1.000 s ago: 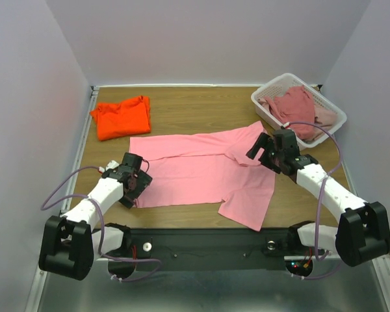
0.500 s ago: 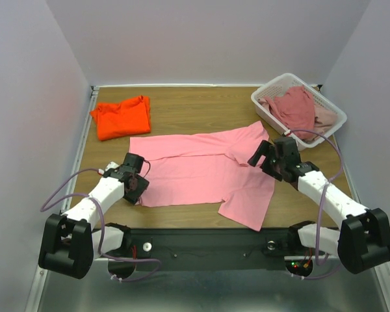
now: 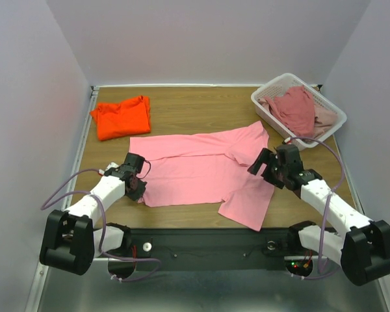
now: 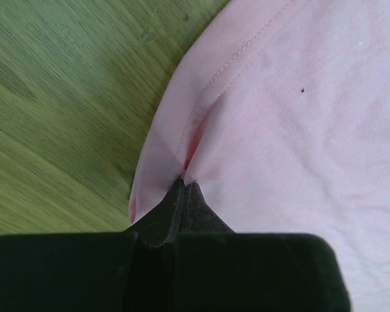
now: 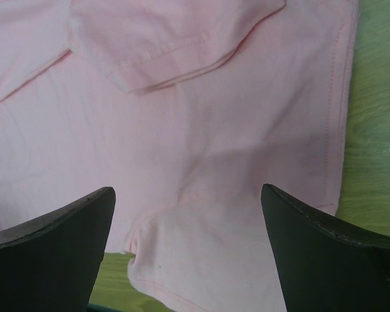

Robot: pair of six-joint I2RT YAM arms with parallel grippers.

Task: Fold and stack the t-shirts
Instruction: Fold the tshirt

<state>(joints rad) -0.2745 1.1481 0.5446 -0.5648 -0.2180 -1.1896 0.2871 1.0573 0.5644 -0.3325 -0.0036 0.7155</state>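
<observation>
Left wrist: end effector (image 4: 184,186) clamped onto pink t-shirt (image 4: 299,130).

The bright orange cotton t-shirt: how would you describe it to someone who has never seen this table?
Start at the brown wooden table and look to its far left corner, opposite the white slatted plastic basket at far right. The bright orange cotton t-shirt lies there, gathered small. It is the only orange thing; the light pink t-shirt nearby is spread flat.
</observation>
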